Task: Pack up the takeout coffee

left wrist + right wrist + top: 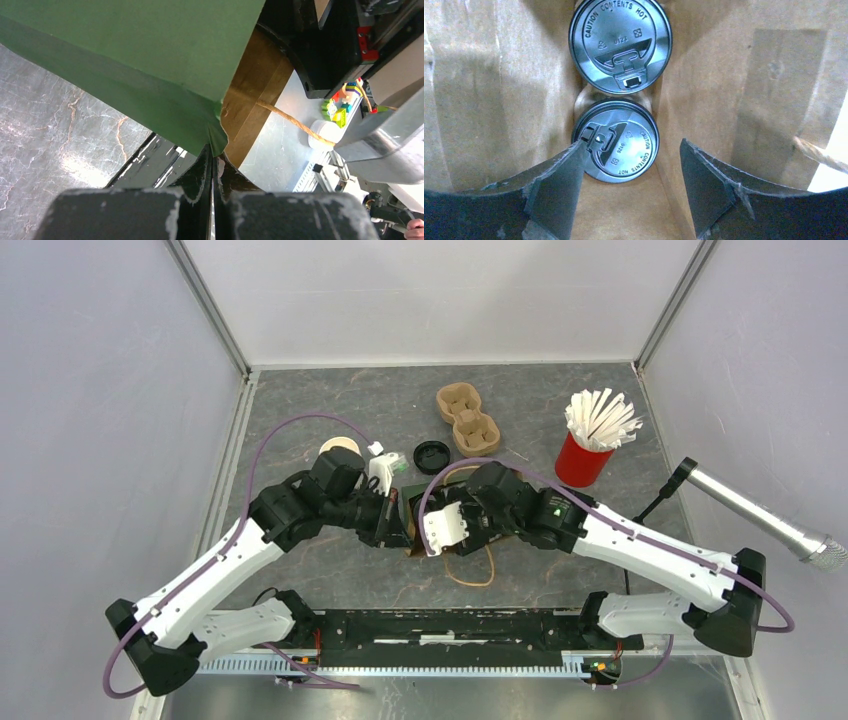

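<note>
In the right wrist view I look straight down into a brown paper bag (499,90). Two cups with round black lids stand side by side on its floor. The takeout coffee (615,140) is the nearer one and a second lidded cup (620,45) is beyond it; only the lids show. My right gripper (632,142) hangs open above the nearer lid with nothing between its fingers. My left gripper (215,155) is shut on a corner of the bag's green rim (150,50). From above, both grippers (395,515) (445,530) meet over the bag, which is mostly hidden.
A loose black lid (432,454), a brown cardboard cup carrier (466,418) and a red cup of white straws (585,455) stand behind the bag. A round (340,448), pale object sits behind the left arm. The bag's rope handle (470,570) lies toward me. A microphone (760,515) juts in at right.
</note>
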Motion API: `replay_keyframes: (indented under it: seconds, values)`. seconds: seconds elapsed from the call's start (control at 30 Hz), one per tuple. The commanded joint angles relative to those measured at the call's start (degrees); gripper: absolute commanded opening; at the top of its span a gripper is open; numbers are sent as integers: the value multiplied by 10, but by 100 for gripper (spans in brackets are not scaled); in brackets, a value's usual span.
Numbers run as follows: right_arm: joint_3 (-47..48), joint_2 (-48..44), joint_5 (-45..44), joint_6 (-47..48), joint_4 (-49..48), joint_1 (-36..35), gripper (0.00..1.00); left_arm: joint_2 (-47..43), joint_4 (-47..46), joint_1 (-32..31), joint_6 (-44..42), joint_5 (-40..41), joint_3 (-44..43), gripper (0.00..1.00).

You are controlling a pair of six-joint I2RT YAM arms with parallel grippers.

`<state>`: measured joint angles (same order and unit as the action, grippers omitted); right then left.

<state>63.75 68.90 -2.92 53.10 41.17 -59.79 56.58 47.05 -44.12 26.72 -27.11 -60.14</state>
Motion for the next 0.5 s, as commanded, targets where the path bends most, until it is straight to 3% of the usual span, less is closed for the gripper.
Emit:
replay_keyframes:
  seconds: [0.0, 0.47]
  values:
    - [32, -22, 10, -22, -17, -2, 75, 4, -16, -1, 10, -12, -32, 3]
    - [76, -47, 5, -93, -41, -2, 71, 25, -12, 5, 38, -11, -60, 4]
